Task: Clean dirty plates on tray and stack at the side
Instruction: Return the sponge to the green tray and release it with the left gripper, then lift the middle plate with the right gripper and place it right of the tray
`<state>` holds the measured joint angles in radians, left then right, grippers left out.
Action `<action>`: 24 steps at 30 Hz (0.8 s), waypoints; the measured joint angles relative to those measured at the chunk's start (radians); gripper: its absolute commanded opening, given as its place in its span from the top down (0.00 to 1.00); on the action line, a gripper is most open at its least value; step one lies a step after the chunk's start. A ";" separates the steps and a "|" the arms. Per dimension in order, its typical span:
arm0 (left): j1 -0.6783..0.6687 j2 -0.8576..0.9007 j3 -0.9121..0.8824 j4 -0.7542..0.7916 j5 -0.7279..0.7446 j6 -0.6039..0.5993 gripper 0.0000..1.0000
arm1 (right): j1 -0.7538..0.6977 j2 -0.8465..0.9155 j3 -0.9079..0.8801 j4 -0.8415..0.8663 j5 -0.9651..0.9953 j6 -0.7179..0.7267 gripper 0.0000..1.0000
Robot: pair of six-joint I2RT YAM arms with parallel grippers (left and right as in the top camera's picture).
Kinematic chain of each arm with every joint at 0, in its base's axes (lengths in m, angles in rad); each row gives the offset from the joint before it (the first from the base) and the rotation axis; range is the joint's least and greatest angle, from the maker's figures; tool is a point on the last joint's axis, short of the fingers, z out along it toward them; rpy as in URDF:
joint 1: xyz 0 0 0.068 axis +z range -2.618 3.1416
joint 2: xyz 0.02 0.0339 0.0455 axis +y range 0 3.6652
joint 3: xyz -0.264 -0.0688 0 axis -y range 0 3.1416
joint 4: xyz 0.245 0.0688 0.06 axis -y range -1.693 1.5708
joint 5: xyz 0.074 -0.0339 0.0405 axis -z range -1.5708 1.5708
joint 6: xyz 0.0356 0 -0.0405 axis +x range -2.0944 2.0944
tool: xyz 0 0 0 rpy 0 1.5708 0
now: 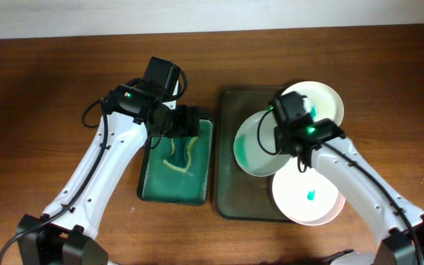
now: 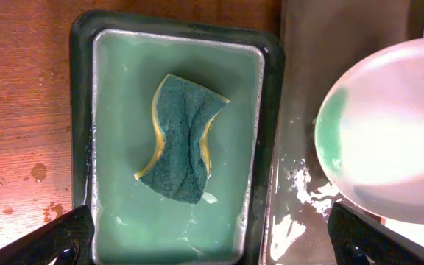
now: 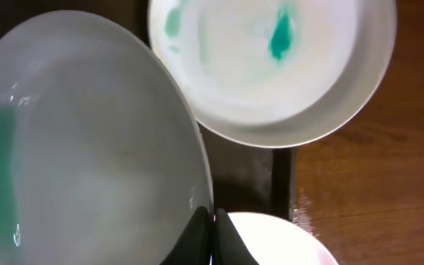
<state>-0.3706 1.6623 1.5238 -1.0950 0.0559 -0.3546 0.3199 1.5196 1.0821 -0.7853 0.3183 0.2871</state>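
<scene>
Three white plates are in view. My right gripper [image 1: 291, 138] [image 3: 212, 237] is shut on the rim of one plate [image 1: 255, 143] [image 3: 87, 147] and holds it tilted above the dark tray [image 1: 230, 188]. This plate has a teal smear at its left edge and also shows in the left wrist view [image 2: 389, 132]. A second plate [image 1: 324, 99] [image 3: 271, 73] with teal smears lies at the tray's far right. A third plate [image 1: 308, 197] [image 3: 278, 246] with a small teal smear lies at the near right, overhanging the tray. My left gripper [image 1: 186, 125] [image 2: 212, 243] is open above the sponge [image 2: 181, 140].
The small green tray [image 1: 153, 184] [image 2: 83, 110] holds greenish water and the sponge [image 1: 181, 156]. It stands directly left of the dark tray [image 2: 308, 73] [image 3: 245, 173]. Bare wooden table [image 1: 50, 110] lies to the left and to the right.
</scene>
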 measured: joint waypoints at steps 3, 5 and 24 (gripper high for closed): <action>0.000 0.000 0.000 0.000 0.000 0.000 0.01 | -0.086 0.072 0.004 0.005 -0.093 -0.003 0.96; 0.000 0.000 0.000 0.000 0.000 0.000 0.01 | -0.138 0.148 0.005 0.016 -0.161 -0.017 0.96; 0.000 0.000 0.000 0.000 0.000 0.000 0.01 | -0.202 0.227 0.016 0.021 -0.313 -0.051 0.96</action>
<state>-0.3706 1.6623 1.5238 -1.0954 0.0563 -0.3546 0.1177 1.7470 1.0981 -0.7643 0.0055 0.2359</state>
